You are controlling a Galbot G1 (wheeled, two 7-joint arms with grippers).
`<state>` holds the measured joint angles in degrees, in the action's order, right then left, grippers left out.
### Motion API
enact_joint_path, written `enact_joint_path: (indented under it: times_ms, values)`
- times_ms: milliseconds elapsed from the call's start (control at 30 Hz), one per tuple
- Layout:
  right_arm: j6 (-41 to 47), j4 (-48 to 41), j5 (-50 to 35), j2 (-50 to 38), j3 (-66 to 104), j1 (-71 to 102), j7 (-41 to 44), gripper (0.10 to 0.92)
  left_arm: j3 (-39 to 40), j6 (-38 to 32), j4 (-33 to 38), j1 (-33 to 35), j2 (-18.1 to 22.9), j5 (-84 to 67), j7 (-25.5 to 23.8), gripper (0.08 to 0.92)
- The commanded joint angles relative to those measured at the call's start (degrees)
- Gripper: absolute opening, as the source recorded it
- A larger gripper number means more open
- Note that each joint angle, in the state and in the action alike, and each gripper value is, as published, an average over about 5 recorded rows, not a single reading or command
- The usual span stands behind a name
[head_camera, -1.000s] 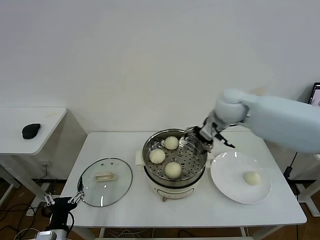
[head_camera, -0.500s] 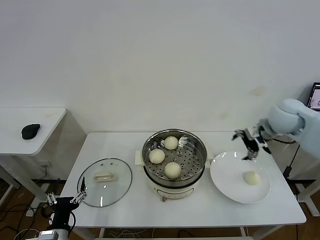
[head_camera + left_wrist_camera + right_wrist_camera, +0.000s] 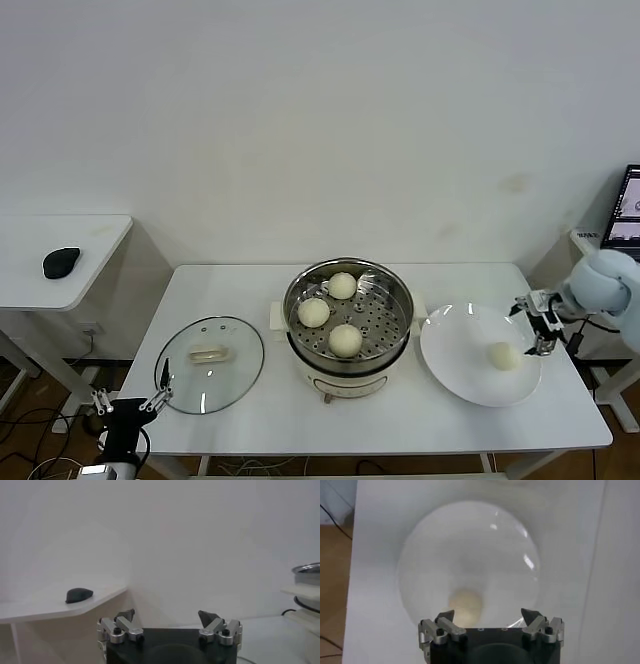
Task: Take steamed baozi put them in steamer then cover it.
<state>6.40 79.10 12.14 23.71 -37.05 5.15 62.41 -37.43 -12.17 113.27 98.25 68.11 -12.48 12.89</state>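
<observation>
A: Where is the last bun (image 3: 503, 355) now?

B: It lies on the plate (image 3: 455, 375), at the right of the steamer (image 3: 348, 318). Three buns sit already on the perforated tray inside the pot: one at the back (image 3: 342, 286), one at the left (image 3: 314, 312), one at the front (image 3: 346, 340).

A: And which arm is nearer to it?

B: The right gripper (image 3: 540, 325), clearly. It hangs over the outer edge of the plate, a little beyond the bun and above it. In the wrist view the bun (image 3: 465, 607) is below the gripper (image 3: 490, 616), closer to one finger than to the other, not centred in the gap. So I think the hand must shift sideways toward the front edge of the table before it goes down.

A: Are its fingers apart?

B: Yes, spread wide, and nothing is between them.

A: The left one?

B: The left gripper (image 3: 127, 402) is parked low at the front left corner of the table (image 3: 250, 415), near the lid (image 3: 210, 364), also spread and empty. The lid lies flat, handle up, apart from the steamer.
</observation>
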Motion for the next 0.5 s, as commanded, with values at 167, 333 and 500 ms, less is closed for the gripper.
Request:
enact_joint_path:
  times_ms: [167, 333, 500]
  values:
    - [-0.99, -10.40, 5.21, 6.62, 9.14, 11.55, -0.69, 0.823, -0.66, -0.04, -0.12, 0.39, 0.05, -0.09, -0.02, 0.823]
    - [-1.03, -12.36, 5.71, 9.12, 9.09, 11.50, -1.24, 0.823, -0.76, -0.10, -0.47, 0.33, 0.05, -0.17, 0.01, 0.823]
    - [-1.11, -14.45, 6.53, 11.48, 9.39, 11.59, -1.84, 0.823, -0.75, -0.10, -0.49, 0.26, 0.14, -0.15, 0.03, 0.823]
